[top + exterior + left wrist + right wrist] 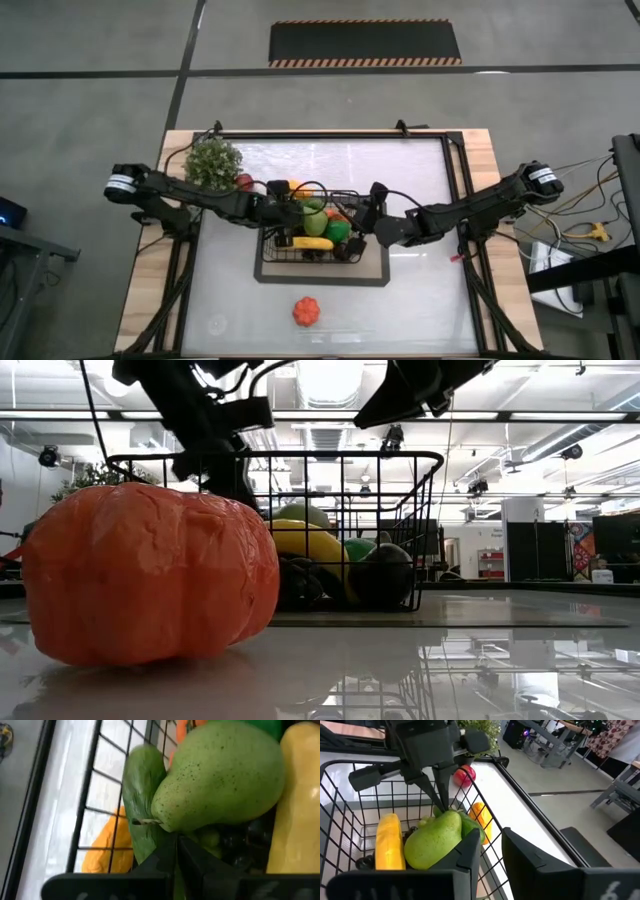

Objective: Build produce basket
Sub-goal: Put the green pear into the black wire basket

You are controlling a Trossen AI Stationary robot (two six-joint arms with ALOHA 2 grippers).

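Right wrist view — left gripper [441, 802] (fingers together) in basket [350, 827] by pear [432, 840].

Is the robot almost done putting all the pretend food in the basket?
Partly. The basket already holds a banana, a pear and more. The left gripper is shut, down inside by the pear; the right gripper is at the basket's edge. Still outside: the orange piece, a red fruit and a yellow-orange piece.

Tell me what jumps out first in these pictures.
The black wire basket mid-table, piled with toy produce, with both arms reaching into it. The left claw is shut just above the green pear. An orange pumpkin sits alone on the table's near side, outside the basket.
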